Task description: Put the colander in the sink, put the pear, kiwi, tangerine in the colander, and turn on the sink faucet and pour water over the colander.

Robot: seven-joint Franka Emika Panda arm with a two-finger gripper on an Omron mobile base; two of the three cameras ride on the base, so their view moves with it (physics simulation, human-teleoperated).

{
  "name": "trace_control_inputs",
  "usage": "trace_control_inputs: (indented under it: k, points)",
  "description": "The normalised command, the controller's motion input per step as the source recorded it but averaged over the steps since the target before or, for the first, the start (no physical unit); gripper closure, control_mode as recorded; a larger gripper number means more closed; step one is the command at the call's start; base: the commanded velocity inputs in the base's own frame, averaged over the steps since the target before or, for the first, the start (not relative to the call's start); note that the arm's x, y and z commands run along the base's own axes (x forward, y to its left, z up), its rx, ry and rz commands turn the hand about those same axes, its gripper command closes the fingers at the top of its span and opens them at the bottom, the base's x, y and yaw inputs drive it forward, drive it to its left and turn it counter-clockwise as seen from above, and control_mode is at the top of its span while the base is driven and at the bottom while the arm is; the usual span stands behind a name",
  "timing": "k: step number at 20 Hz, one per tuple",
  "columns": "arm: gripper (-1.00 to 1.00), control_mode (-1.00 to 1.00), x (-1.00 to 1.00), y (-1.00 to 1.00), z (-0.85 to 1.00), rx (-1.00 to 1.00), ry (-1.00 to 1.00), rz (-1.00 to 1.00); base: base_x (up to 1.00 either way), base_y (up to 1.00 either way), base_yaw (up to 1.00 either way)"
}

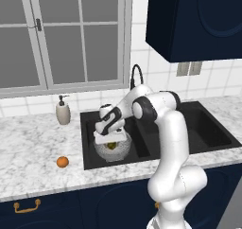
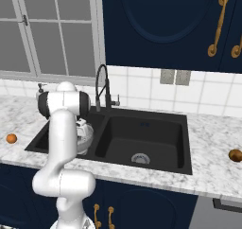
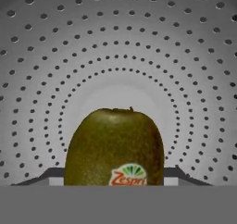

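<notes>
Kiwi going into the colander

The end effector (image 1: 109, 139) sits low over the colander (image 1: 113, 150), clamped on the kiwi (image 3: 114, 146), which hangs just above the perforated bottom. The release should be low and gentle, then a straight lift clear of the rim. The colander rests in the sink's (image 1: 208, 133) left basin; the tangerine (image 1: 62, 162) waits on the surface (image 1: 33, 143), left of the colander.

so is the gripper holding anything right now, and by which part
Apparently the olive-green kiwi with the sticker, gripped across its sides between the fingers, over the perforated silver metal colander. Contact itself is hidden.
</notes>
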Motion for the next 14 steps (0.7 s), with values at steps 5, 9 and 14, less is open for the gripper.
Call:
trace_control_inputs:
  k: [5, 9, 14]
  points:
    - [-1.0, -1.0, -0.01, -0.08, -0.09, 0.0, 0.0, 0.0, 0.0, 0.0, 0.0]
    - [-1.0, -1.0, -0.06, -0.08, 0.15, 0.0, 0.0, 0.0, 0.0, 0.0, 0.0]
    - [-1.0, -1.0, -0.18, -0.08, 0.35, 0.0, 0.0, -0.02, 0.0, 0.0, 0.0]
